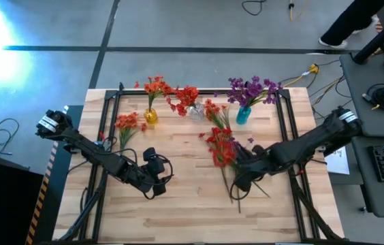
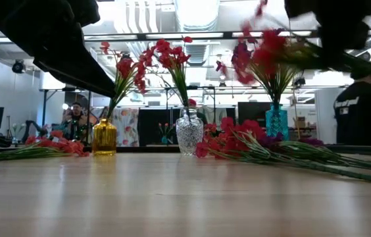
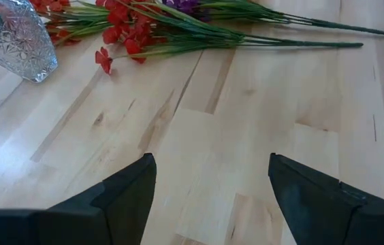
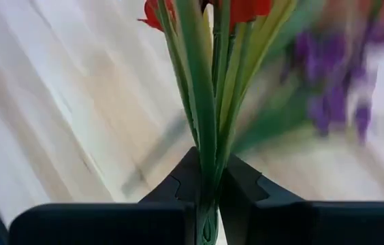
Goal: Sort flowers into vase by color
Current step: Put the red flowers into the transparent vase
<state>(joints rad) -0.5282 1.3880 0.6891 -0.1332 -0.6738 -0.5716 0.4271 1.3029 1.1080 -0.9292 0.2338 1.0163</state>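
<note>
I'm pinching a red sprig [image 4: 209, 88] in my right gripper [image 4: 209, 187] at four o'clock on the table [image 1: 192, 211]; my left gripper [image 3: 212, 190] is hanging wide, empty, at seven.

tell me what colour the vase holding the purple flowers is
Teal blue: the vase under the purple flowers, clearest in the high view.

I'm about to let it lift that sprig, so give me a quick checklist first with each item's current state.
1. Right hand shut on the red sprig: ok.
2. Grip on stems, not blossoms: ok.
3. Only one sprig caught: cannot tell; several stems sit between the fingers.
4. Left hand open, holding nothing: ok.
5. Clear vase, yellow vase and blue vase upright: ok.
</note>
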